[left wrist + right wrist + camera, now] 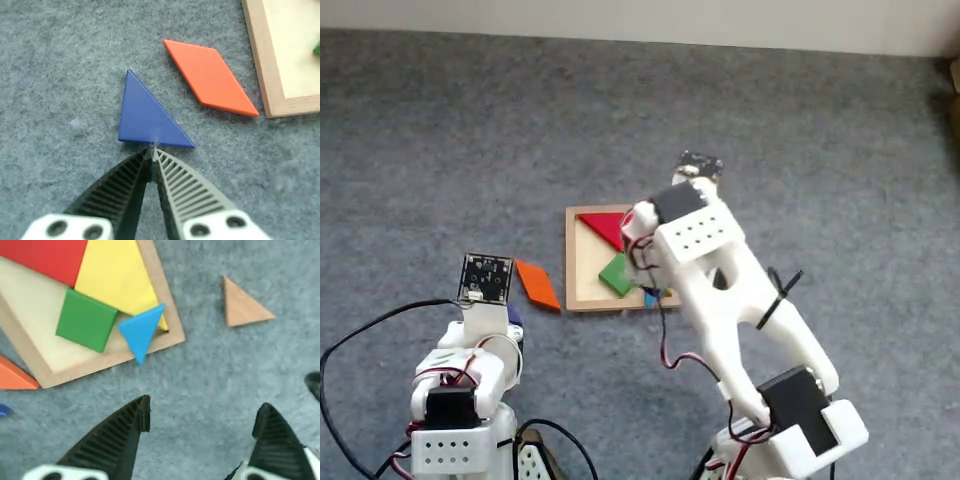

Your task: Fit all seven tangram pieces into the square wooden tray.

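Note:
The square wooden tray [572, 262] lies mid-table. In the right wrist view its rim [100, 362] encloses a red triangle [50, 255], a yellow triangle [115, 275] and a green square [86, 319]. A light blue triangle [140, 330] lies tilted across the rim. A plain wooden triangle [242, 305] rests on the carpet beside the tray. My right gripper [202, 420] hangs open just off the tray's corner, holding nothing. My left gripper [151, 150] is shut, its tips touching the edge of a dark blue triangle [145, 117]. An orange parallelogram [210, 77] lies between that triangle and the tray.
Grey carpet covers the table all around. The right arm [720, 290] stretches over the tray's right half and hides that part from above. The left arm [470, 380] sits at the near left, with cables trailing by both bases.

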